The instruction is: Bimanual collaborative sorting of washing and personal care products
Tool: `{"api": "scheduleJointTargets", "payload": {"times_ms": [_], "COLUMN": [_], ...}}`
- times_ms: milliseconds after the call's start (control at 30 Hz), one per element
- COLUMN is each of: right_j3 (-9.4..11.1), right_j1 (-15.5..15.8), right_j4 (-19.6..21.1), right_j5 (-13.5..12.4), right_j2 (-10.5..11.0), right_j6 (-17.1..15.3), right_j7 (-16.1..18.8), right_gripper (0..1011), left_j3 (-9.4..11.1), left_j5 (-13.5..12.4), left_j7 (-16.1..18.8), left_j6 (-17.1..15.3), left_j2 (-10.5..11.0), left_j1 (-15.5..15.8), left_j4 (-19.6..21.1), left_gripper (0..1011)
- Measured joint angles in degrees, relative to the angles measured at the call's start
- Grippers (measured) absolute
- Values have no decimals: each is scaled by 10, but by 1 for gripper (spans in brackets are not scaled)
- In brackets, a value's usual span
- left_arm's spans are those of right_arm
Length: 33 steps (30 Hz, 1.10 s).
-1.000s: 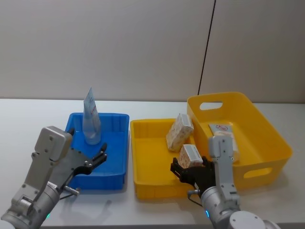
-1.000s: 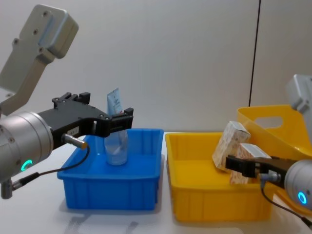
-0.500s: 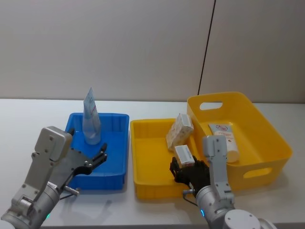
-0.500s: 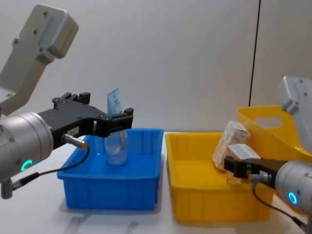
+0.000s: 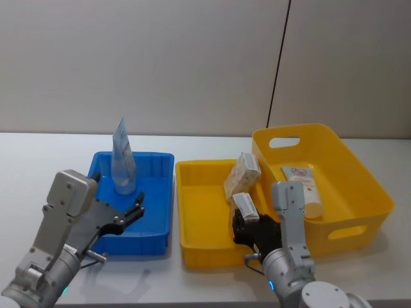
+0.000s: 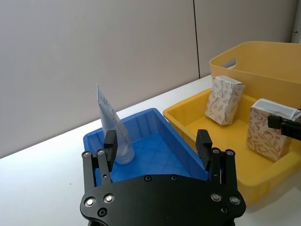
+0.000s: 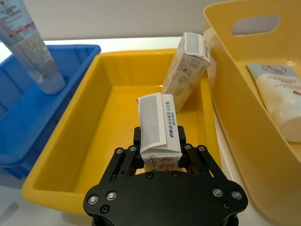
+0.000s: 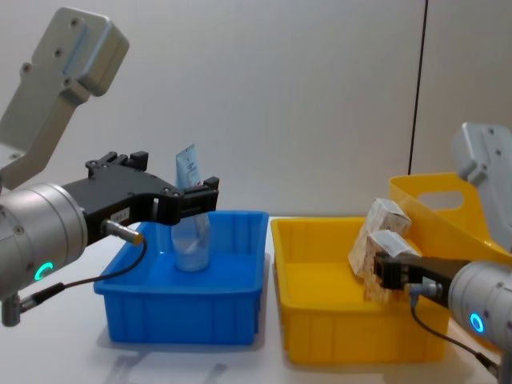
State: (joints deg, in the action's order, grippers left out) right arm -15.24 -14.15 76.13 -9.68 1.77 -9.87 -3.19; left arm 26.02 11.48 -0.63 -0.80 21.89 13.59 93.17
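While the left gripper (image 5: 131,213) hangs with its fingers spread wide and nothing between them, just as it did a second ago, it sits over the near part of the blue bin (image 5: 157,221). Unmoved, a pale squeeze tube (image 5: 122,162) stands upright on its cap slightly left of the middle of that bin, crimped end up; the left wrist view shows it beyond the parted fingers (image 6: 110,147), apart from them.

To the right, touching the blue bin, lies the shallow yellow tray (image 5: 199,221). At its far right corner a floral carton (image 5: 241,175) leans against the wall of the neighbouring bin, in the same place as before. The right gripper (image 5: 247,226) is clamped on a second floral carton (image 5: 244,207), standing in the tray's right half, near the leaning one but apart from it. Over the last second this held carton has shifted leftward and a little farther into the tray, and it now shows its pale top flap more steeply tilted; in the right wrist view it (image 7: 159,129) rises from between the black fingers with its printed side up.

Farthest right stands the deep yellow bin (image 5: 359,192), with a white tube (image 5: 302,186) lying inside it, unchanged.
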Motion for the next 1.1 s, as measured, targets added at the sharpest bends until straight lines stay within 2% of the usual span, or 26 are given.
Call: {"api": "scheduleJointTargets", "payload": {"times_ms": [633,900,1100], "right_j3": [9,29,48], "right_j1": [-11,-25,-34], "right_j4": [17,37,50], "right_j5": [-6,-16,-18], "right_j2": [-7,-12,-15], "right_j6": [92,133,153], "right_j7": [36,43,34], "right_gripper": [332,330,330], "left_j3": [0,0,0], "left_j5": [0,0,0], "left_j7": [0,0,0], "left_j6": [0,0,0], "left_j2": [0,0,0], "left_j1": [0,0,0], "left_j4": [0,0,0], "left_gripper": [1001,1001,1001]}}
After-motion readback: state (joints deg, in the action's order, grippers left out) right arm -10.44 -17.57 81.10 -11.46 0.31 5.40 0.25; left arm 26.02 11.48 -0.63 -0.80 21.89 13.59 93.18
